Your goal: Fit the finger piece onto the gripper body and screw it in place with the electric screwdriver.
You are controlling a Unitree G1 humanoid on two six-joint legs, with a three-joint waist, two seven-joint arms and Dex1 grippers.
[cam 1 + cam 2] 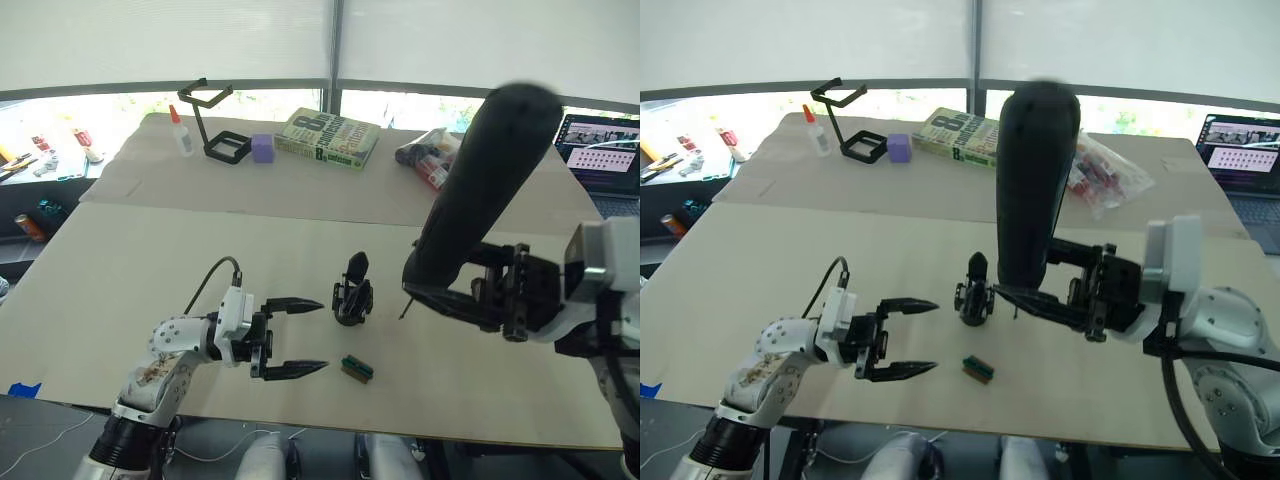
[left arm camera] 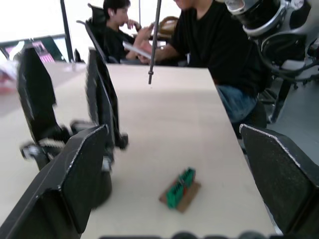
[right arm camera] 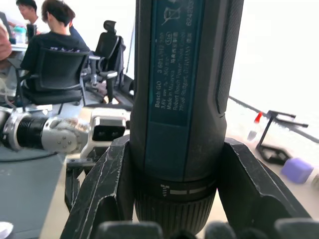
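With my right gripper (image 1: 1040, 300) clamped on the electric screwdriver (image 1: 1032, 185), bit hanging just beside the gripper body (image 1: 352, 292) mid-table, and my left gripper (image 1: 298, 336) spread empty, I'd lower slowly, keeping the bit square to the screw.

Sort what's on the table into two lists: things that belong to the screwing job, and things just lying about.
For the job:
- long thick black cylindrical electric screwdriver, clamped in the right gripper
- small black mechanical gripper body

Lying about:
- small green-and-brown block
- black wire-frame stand
- small purple cube
- green paperback book
- white glue bottle
- open laptop
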